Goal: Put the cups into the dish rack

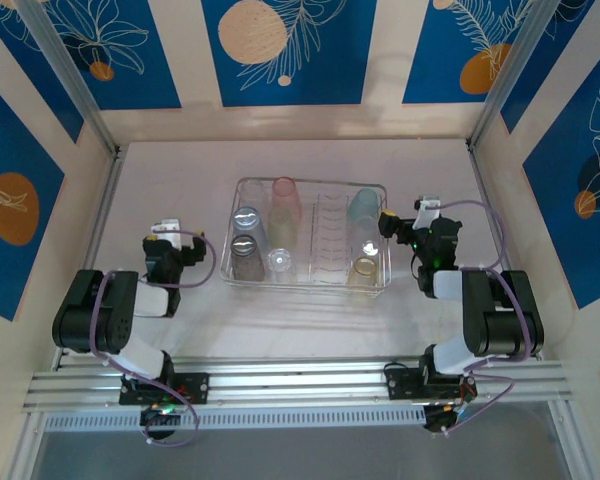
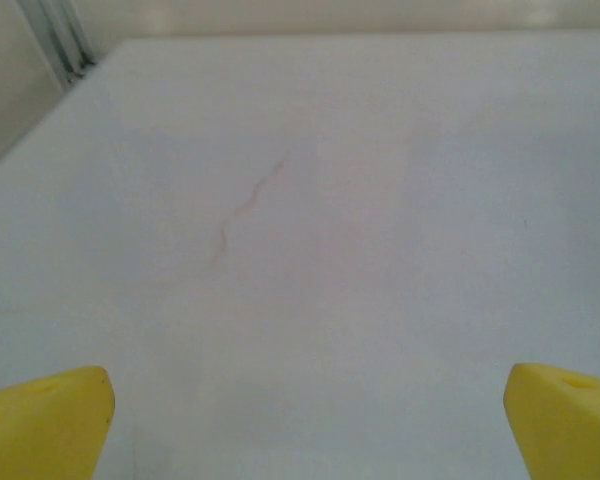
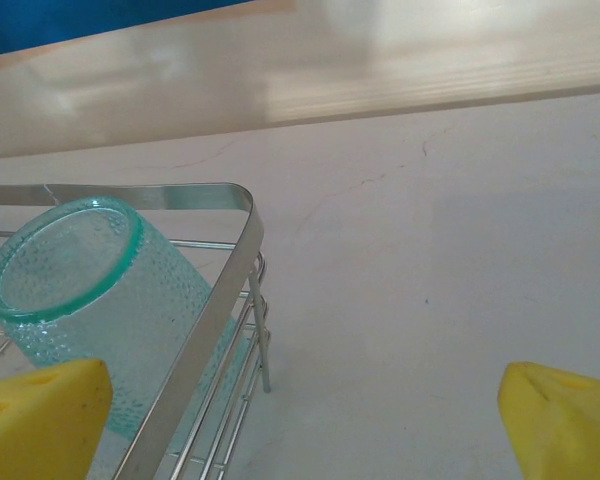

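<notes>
Left gripper: jaws wide, nothing between the two yellow fingertips, bare table below and ahead toward 12 o'clock. From above it sits at the rack's 9 o'clock, apart from the wire.

Right gripper: jaws wide as well, holding nothing. One teal cup lies at its 10 o'clock, tilted, a round end facing the wrist camera, inside the far right corner of the one rack. The rack's rim crosses just in front of the left fingertip. From above this gripper is just beside the rack's right side, at its 3 o'clock.

The rack stands mid-table. I count nine cups in it, in three columns:
- Left, three: a clear cup at the far rim, a bluish-grey cup and a smoky cup nearer the arms.
- Middle, three: a pink cup at the far rim, a pale green cup, then a clear cup.
- Right, three: the teal one, a third clear cup, and an amber cup.
</notes>
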Controlling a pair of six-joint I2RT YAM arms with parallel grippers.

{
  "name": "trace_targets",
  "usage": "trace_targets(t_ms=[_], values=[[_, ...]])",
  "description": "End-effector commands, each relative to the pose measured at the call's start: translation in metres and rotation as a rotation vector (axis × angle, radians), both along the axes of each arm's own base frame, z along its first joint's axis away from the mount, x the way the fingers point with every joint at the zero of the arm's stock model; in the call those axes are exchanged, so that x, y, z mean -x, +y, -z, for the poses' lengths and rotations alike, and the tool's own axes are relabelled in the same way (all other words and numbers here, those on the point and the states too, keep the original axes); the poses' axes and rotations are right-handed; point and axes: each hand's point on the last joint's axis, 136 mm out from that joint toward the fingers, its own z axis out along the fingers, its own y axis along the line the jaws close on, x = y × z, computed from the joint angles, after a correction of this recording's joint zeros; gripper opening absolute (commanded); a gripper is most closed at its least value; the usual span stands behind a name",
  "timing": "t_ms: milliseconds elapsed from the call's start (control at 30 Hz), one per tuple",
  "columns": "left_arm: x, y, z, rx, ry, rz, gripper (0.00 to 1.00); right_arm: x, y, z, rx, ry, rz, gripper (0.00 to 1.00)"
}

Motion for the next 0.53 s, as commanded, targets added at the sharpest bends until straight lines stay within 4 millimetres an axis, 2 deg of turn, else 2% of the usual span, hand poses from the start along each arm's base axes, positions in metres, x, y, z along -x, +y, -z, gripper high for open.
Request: trace_targets(t_ms=[0, 500], values=[[-0.0137, -0.0102, -0.0150, -0.008, -0.041, 0.069, 1.00, 0.0053, -0.0025, 0.0329, 0.072, 0.112, 0.016, 0.99], [-0.0144, -0.0150, -0.0146, -0.011, -0.037, 0.097, 1.00, 0.0062, -0.0011, 0.0319, 0.096, 0.097, 0.028, 0.99]])
